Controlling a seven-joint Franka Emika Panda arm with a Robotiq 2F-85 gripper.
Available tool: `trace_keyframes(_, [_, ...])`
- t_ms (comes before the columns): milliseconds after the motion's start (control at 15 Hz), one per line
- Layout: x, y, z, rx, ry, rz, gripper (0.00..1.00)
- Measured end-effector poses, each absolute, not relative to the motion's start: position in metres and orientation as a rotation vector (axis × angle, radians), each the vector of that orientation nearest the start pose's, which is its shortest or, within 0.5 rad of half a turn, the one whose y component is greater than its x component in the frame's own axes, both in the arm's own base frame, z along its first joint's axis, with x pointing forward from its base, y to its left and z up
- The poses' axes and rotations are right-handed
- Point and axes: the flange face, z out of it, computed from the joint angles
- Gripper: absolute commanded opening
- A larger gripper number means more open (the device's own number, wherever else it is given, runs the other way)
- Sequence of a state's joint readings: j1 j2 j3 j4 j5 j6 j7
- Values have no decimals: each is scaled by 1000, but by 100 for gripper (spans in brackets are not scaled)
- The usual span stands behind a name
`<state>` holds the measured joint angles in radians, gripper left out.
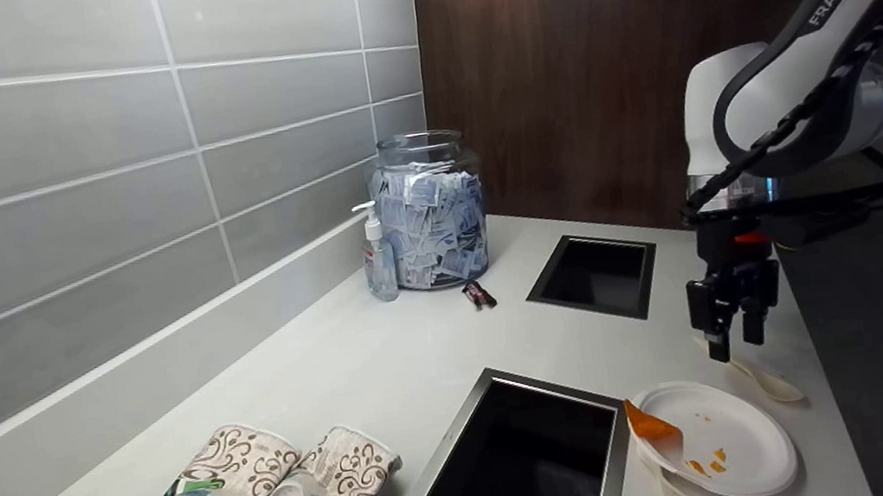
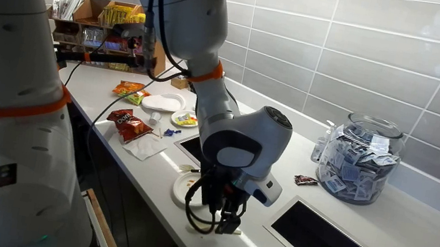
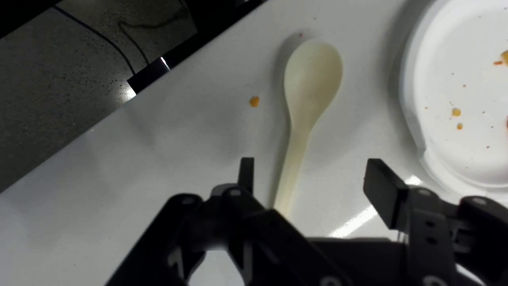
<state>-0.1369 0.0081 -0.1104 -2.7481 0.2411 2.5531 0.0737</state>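
Leftmost in the wrist view, speckled floor (image 3: 59,87) borders a smooth counter (image 3: 119,171). On it lie an orange crumb (image 3: 254,101) and the cream spoon (image 3: 304,111), oval-bowled and slim; the black gripper (image 3: 313,180) has its angular fingers (image 3: 383,194) apart, either side of the handle (image 3: 293,167). Rightmost is a round white plate (image 3: 472,153).

The end effector (image 1: 736,338) hovers above a pale spoon (image 1: 770,383).

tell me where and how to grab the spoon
I'd likely take the spoon by its slim handle, coming from straight above and closing across it: it lies flat on the counter, its bowl is wider, and in the wrist view the handle runs between the open jaws of the gripper.
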Motion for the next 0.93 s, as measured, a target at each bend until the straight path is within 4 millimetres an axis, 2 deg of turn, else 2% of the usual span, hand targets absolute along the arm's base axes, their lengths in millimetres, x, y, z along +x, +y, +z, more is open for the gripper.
trace_keyframes(267, [359,-93,197,-2900,780,281,12])
trace_keyframes(333, [359,-93,197,-2902,774,283,23])
trace_keyframes(400, [359,-92,196,-2902,769,284,49])
trace_keyframes(533, [358,-92,195,-2903,767,288,49])
trace_keyframes(867, [358,-92,194,-2903,767,292,85])
trace_keyframes(933, [358,-92,194,-2903,767,293,81])
